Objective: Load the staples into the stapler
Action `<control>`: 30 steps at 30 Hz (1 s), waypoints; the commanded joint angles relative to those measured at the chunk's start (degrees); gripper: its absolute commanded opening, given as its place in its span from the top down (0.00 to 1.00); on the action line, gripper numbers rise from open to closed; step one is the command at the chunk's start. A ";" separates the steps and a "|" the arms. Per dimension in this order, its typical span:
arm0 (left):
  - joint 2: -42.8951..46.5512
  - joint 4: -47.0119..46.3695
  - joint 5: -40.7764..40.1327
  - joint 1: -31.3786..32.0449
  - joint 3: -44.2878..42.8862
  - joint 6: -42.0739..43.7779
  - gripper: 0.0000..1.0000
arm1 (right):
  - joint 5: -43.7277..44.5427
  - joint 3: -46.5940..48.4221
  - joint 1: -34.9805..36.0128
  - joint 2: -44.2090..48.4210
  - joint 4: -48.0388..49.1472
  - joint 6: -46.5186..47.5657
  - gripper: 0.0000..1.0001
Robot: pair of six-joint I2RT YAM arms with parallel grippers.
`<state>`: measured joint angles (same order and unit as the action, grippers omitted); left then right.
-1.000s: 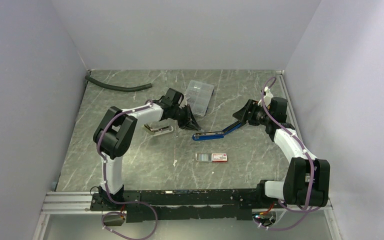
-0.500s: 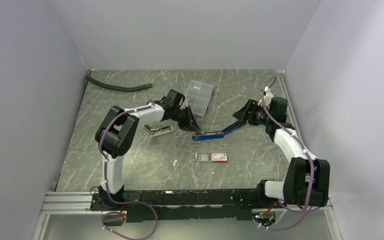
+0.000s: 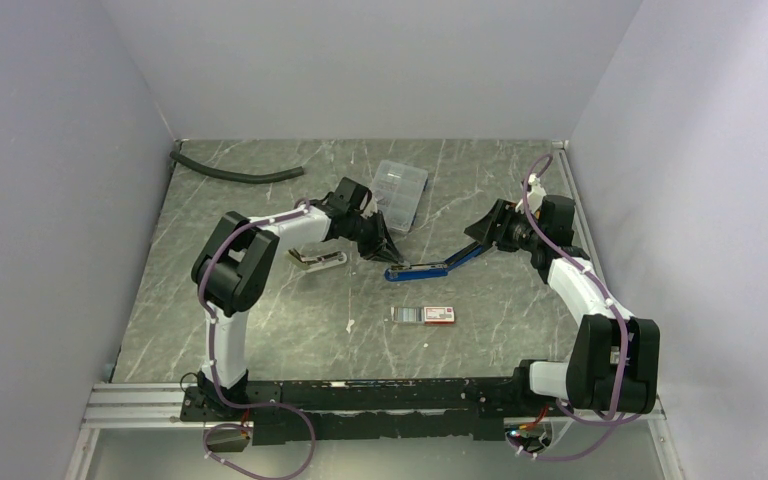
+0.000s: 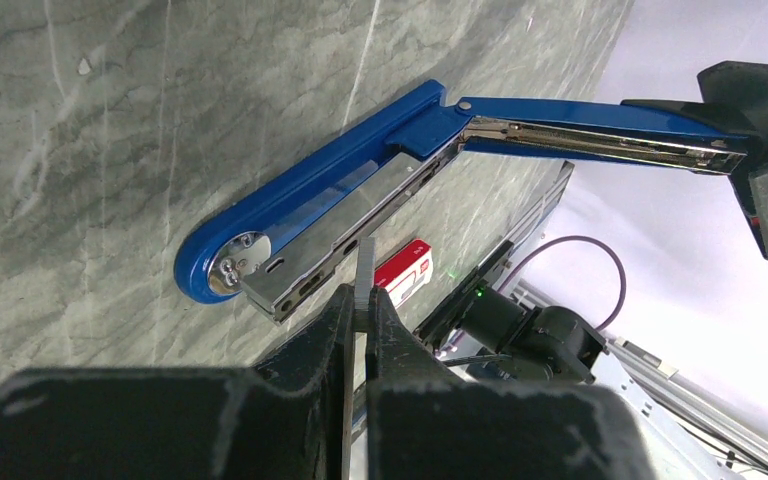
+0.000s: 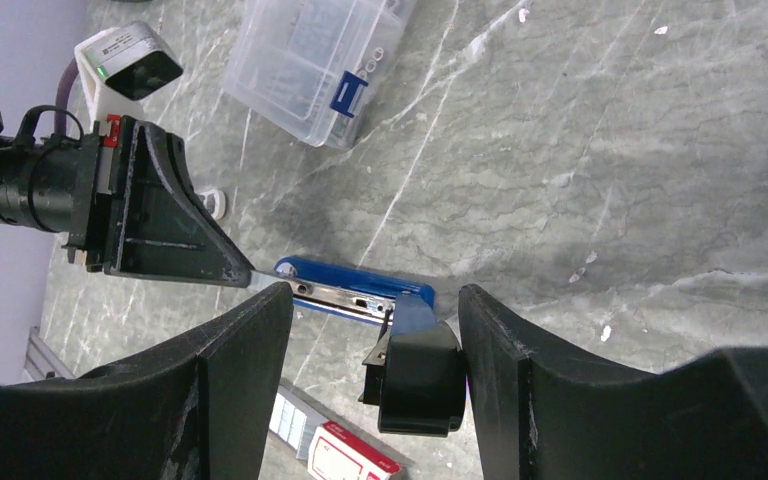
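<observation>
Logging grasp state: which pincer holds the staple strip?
The left pincer, shut on the staples; the right pincer is only at the stapler's raised lid.

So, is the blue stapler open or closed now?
Open: the blue metal stapler's top arm is swung up, its silver staple channel exposed.

A grey marbled table (image 3: 260,330) bears a blue stapler (image 3: 415,269), staple box (image 3: 424,314), clear case (image 3: 400,193) and black hose (image 3: 235,175).

One blue stapler (image 3: 430,266), one staple box (image 3: 424,314), one clear case (image 3: 400,193) and one black hose (image 3: 235,175). Two arms. One strip of staples (image 4: 364,278) shows in the left wrist view.
</observation>
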<state>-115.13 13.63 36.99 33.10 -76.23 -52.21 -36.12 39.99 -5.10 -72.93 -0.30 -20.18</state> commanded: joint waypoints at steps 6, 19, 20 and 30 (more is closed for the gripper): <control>-0.64 -0.46 -0.88 0.21 -1.59 -0.27 0.93 | -1.21 -0.35 -0.26 1.12 2.84 -0.48 0.35; -0.79 -1.16 -1.00 0.12 -0.83 -0.40 0.93 | -1.51 -0.39 -0.24 1.12 2.96 -0.38 0.34; -0.80 -1.11 -0.99 0.11 -0.82 -0.38 0.94 | -1.50 -0.37 -0.25 1.12 2.94 -0.39 0.34; -1.06 -0.61 -1.64 0.12 -0.80 -0.19 0.93 | -1.65 -0.36 -0.26 1.12 3.03 -0.41 0.34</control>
<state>-115.79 13.56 36.07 33.08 -76.23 -52.21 -36.51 39.77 -5.13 -72.95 0.08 -20.18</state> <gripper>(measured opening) 0.080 0.654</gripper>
